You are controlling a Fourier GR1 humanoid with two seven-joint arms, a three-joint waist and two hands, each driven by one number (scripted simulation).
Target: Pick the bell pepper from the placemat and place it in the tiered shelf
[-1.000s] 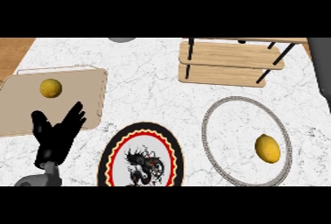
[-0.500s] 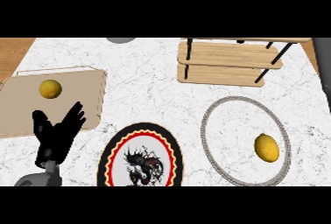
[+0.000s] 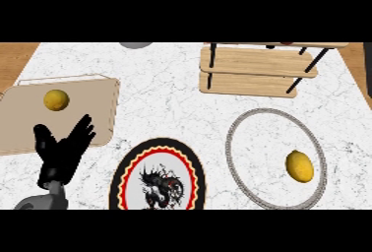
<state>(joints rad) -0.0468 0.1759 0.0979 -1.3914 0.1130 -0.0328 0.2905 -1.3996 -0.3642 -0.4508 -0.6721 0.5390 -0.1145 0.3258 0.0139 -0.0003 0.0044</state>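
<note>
Bell pepper (image 3: 56, 100), yellow and round, lies on the tan placemat (image 3: 87, 106) at about 10 o'clock in the head view. Left hand (image 3: 64, 152) sits at about 8 o'clock, fingers straight and spread wide, holding nothing. Pepper is at 12 o'clock from the hand, near but apart from the fingertips, which overlap the placemat's lower edge. Nothing lies between hand and pepper.

Tiered shelf (image 3: 258, 69), wooden boards on black posts, stands at 1 o'clock, well apart from the pepper. Black plate (image 3: 158, 174) with red and yellow rim at 6 o'clock, just right of the hand. Grey-rimmed plate (image 3: 243, 123) at 4 o'clock carries a yellow lemon (image 3: 299, 166). Grey round object (image 3: 136, 45) at 12 o'clock, cut off by the edge. Right hand not seen.
</note>
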